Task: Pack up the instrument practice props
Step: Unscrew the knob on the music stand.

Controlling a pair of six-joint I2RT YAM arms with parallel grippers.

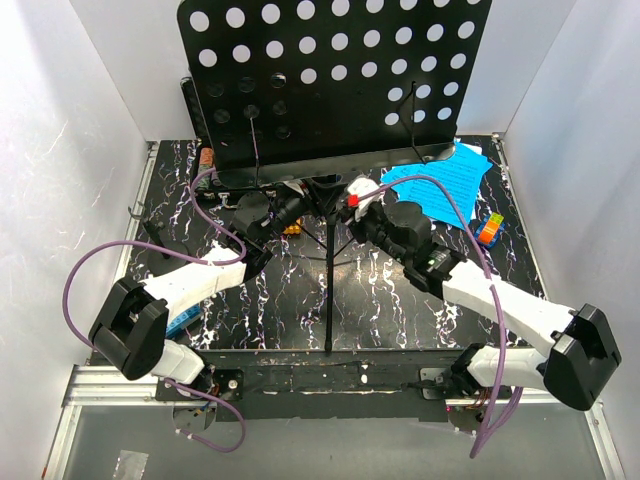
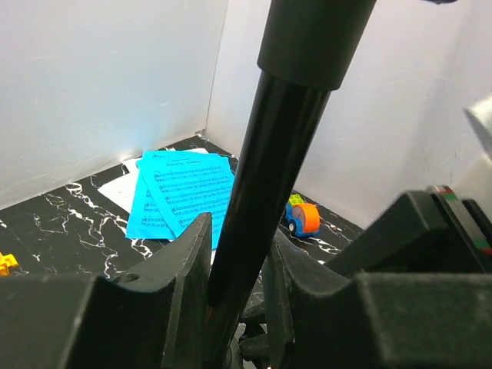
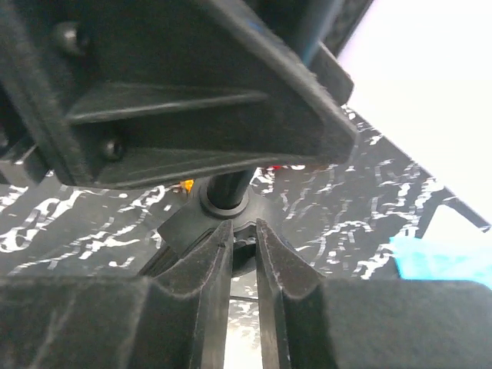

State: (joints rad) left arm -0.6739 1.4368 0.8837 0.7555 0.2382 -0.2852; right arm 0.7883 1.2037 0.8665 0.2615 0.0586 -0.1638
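The black music stand, with its hole-punched desk point(image 1: 330, 70), stands at the back of the table. Its pole point(image 1: 328, 270) runs down the middle to the tripod legs. My left gripper point(image 1: 285, 212) is shut on the pole point(image 2: 284, 138), one pad on each side point(image 2: 238, 231). My right gripper point(image 1: 368, 215) reaches in from the right, low on the stand. Its jaws point(image 3: 244, 231) are nearly together, just short of a small ribbed knob on the tripod hub point(image 3: 223, 204). Blue sheet-music pages point(image 1: 445, 180) point(image 2: 184, 192) lie flat at the back right.
A small orange and blue toy point(image 1: 488, 230) point(image 2: 304, 217) sits by the right wall. A yellow block point(image 1: 292, 228) lies near the pole. A white object with a red part point(image 1: 357, 190) is on the right gripper. White walls close in three sides.
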